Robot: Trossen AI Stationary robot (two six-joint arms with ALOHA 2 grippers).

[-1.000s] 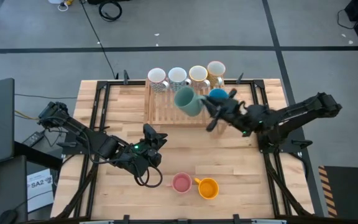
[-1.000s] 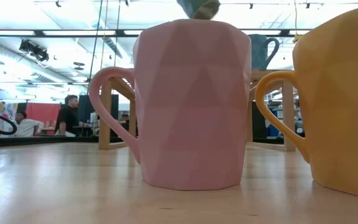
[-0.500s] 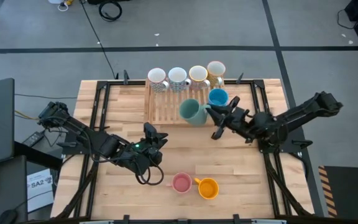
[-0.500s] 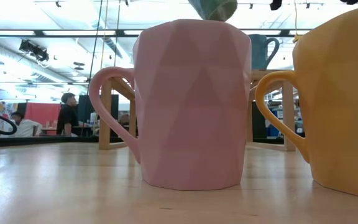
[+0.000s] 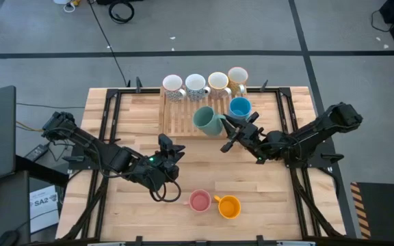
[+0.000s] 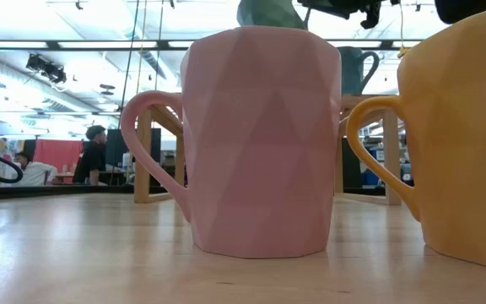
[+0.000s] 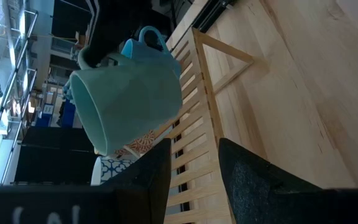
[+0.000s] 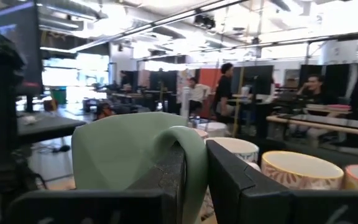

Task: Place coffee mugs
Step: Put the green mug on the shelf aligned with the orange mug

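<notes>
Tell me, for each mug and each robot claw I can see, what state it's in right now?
Pale green ceramic mug: held by its handle, tipped, above the slatted wooden rack.
Blue mug: upright on rack.
Pink mug: upright on table.
Orange mug: upright beside pink.
Right gripper: shut on green mug.
Left gripper: open, empty.

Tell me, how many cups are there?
8. Four stand in a row at the rack's far edge. A blue cup stands on the rack; the right gripper holds a green cup. Pink and orange stand near the front.
</notes>
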